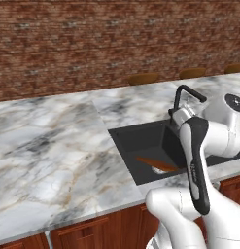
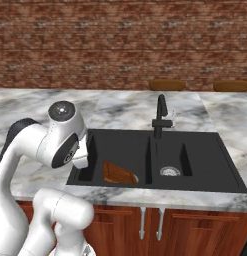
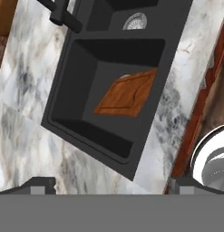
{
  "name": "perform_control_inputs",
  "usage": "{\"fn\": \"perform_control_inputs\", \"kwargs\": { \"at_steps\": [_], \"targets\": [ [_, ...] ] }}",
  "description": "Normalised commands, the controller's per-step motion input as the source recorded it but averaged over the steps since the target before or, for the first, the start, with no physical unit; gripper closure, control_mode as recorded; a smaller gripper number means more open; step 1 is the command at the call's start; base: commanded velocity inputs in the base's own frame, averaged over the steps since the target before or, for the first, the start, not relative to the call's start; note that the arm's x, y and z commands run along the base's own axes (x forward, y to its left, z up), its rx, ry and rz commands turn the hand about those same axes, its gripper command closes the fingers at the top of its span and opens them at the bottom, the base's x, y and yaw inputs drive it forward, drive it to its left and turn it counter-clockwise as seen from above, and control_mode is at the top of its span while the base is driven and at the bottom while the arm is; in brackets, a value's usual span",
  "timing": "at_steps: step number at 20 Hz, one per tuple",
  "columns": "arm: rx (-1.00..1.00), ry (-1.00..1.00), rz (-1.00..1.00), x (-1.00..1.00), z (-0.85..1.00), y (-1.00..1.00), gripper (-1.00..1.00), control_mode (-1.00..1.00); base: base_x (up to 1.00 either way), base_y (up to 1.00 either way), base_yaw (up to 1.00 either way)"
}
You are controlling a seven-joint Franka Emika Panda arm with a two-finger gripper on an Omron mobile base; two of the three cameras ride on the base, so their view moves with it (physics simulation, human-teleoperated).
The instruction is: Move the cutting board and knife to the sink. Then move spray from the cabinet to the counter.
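One board (image 3: 128,94) lies tilted in the sink's (image 3: 75,77) near basin, ahead of and below the gripper (image 3: 111,185), whose jaws stand spread wide, empty. One faucet (image 3: 62,16) beyond; two basins.

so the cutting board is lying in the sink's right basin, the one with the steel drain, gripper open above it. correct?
Wrong basin. The cutting board lies in the left basin of the sink; the steel drain is in the right one, past the divider. The right base view shows it. The gripper is open above, as you said.
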Motion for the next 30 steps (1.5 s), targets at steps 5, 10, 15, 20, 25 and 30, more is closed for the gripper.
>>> {"fn": "perform_control_inputs", "kwargs": {
  "at_steps": [5, 10, 15, 20, 25, 30],
  "targets": [
    [0.0, -0.02, 0.0, 0.0, 0.02, 0.0, -1.0, -1.0, 0.0, 0.0, 0.0],
    [0.0, -0.02, 0.05, -0.53, -0.01, 0.0, -1.0, 1.0, -0.4, 0.11, 0.13],
    [0.0, 0.0, 0.0, 0.0, 0.0, 0.0, -1.0, 1.0, -0.89, 0.65, 0.39],
    [0.0, 0.0, 0.0, 0.0, 0.0, 0.0, -1.0, 1.0, -0.11, 1.0, 0.31],
    [0.0, 0.0, 0.0, 0.0, 0.0, 0.0, -1.0, 1.0, 0.23, 1.0, 0.26],
    [0.0, 0.0, 0.0, 0.0, 0.0, 0.0, -1.0, 1.0, 0.29, 1.0, 0.28]
  ]
}}
